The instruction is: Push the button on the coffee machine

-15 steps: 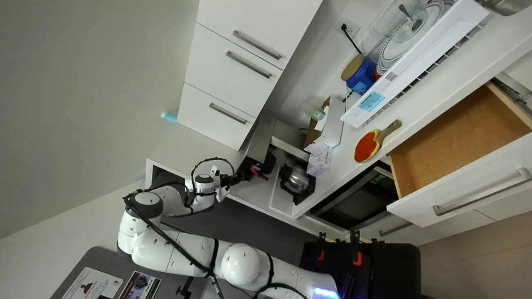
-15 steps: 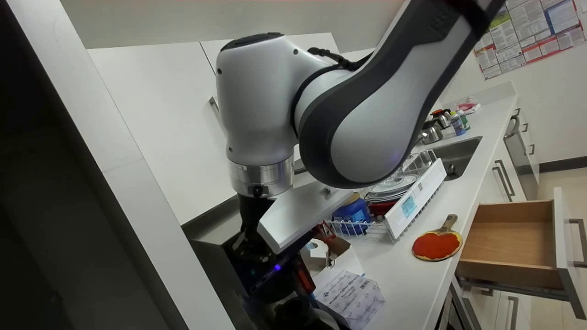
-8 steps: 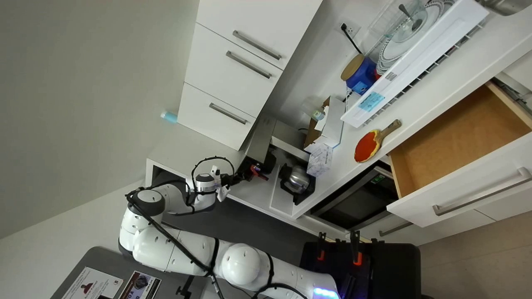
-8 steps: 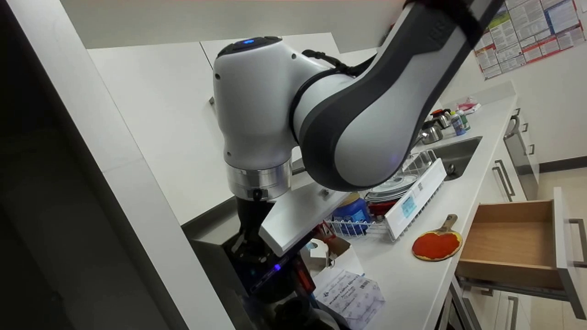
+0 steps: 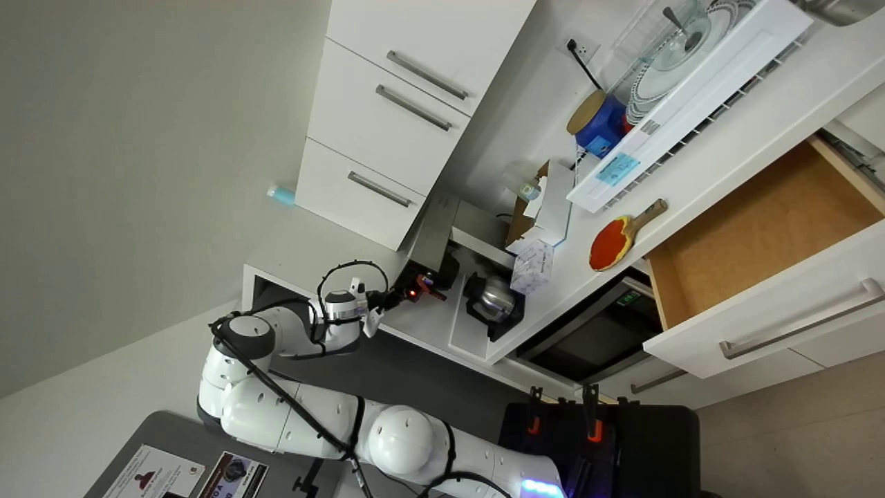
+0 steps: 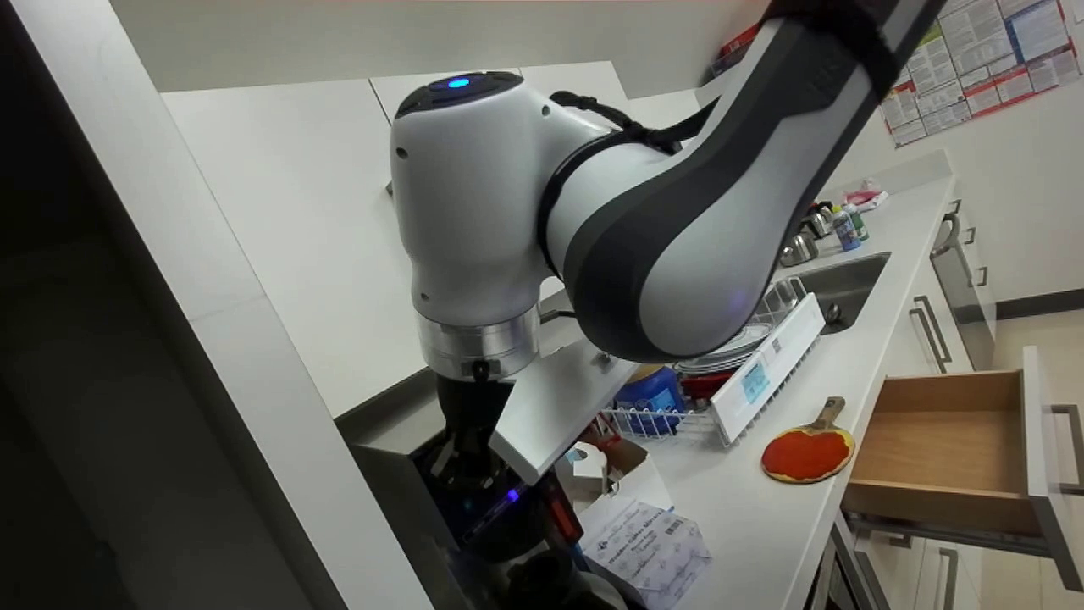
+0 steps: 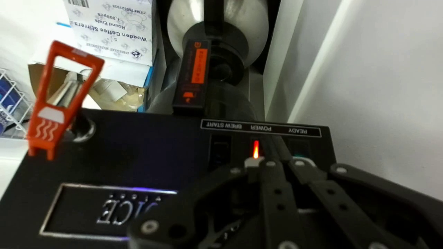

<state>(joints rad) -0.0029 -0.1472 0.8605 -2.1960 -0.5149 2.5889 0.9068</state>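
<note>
The coffee machine (image 7: pixel 138 148) is a black box that fills the wrist view, upside down there. Its panel has a black brew start switch (image 7: pixel 220 148), a power switch (image 7: pixel 256 149) glowing red, and a ready light (image 7: pixel 300 148) with a faint green glow. My gripper (image 7: pixel 274 140) is shut and empty, its fingertips at the panel on the power switch, covering part of it. The coffee machine (image 5: pixel 449 268) and gripper (image 5: pixel 401 296) also show in an exterior view. In an exterior view (image 6: pixel 508 525) the machine is partly behind the arm, and the fingertips are hidden.
A red handle (image 7: pixel 52 117) sticks out beside the panel. A metal pot (image 5: pixel 494 301) stands below the machine's front. A stirrer box (image 5: pixel 532 266), dish rack (image 5: pixel 691 104), red paddle (image 5: pixel 612 243) and open drawer (image 5: pixel 767 228) lie farther along the counter.
The arm and gripper have moved slightly. A red light now shows at the fingertips in an exterior view; it was dark before.
</note>
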